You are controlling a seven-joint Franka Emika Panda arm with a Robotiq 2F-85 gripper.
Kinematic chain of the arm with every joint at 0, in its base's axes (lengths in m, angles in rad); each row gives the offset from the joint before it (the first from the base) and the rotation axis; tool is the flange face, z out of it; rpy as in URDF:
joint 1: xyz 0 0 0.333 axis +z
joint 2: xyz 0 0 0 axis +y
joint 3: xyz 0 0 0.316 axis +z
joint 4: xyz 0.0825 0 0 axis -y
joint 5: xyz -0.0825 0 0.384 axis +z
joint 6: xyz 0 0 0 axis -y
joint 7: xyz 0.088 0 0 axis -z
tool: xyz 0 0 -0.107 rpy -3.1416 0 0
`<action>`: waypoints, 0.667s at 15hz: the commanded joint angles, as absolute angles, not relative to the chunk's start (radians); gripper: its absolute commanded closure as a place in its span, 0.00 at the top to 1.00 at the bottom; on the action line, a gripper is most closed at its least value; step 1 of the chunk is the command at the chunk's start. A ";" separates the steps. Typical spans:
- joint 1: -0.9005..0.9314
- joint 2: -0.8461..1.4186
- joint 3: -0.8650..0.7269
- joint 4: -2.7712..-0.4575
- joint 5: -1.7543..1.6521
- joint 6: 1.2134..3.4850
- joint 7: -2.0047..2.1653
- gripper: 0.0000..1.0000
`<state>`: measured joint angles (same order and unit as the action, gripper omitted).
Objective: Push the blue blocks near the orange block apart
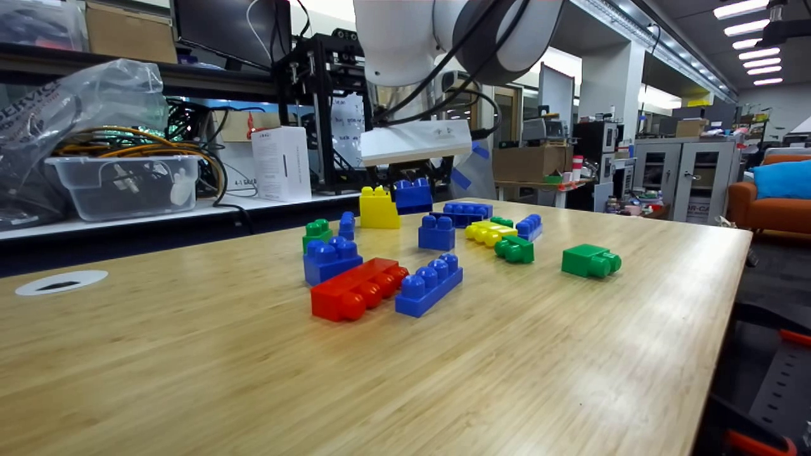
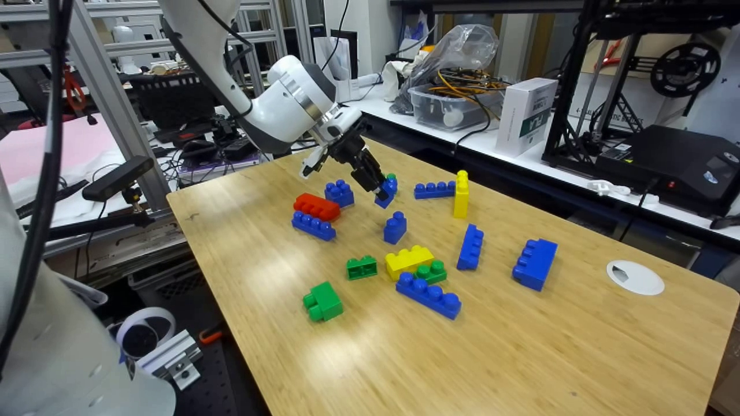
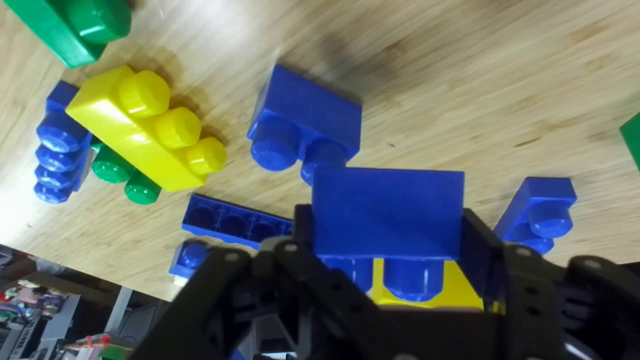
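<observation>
Blue blocks (image 2: pixel 395 230) are scattered on the desk (image 2: pixel 549 352), and two of them are close to the orange block (image 1: pixel 355 282). The long blue block (image 1: pixel 426 292) is just beside it, on the side to which the orange studs point; the short blue block (image 1: pixel 331 265) is on the opposite side. Whether these two touch it, I cannot tell. The end effector (image 3: pixel 387 224) pinches one more blue block (image 3: pixel 387 202) between its two fingers. This held block seems to be above the desk, and it is apart from the orange block. In an exterior view, a green block (image 2: pixel 432 271) is between a yellow block (image 2: pixel 407 261) and a blue one (image 2: pixel 429 296), all of them very close together. Another yellow block (image 1: pixel 378 212) stands with its studs up, and another green block (image 2: pixel 325 300) lies apart from the other blocks.
</observation>
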<state>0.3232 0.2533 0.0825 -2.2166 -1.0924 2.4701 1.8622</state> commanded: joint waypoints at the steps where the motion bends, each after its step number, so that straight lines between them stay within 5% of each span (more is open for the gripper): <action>1: 0.319 0.298 0.119 -2.181 -1.091 2.429 1.925 0.44; 10: 0.314 0.336 0.130 -2.181 -1.107 2.345 2.018 0.44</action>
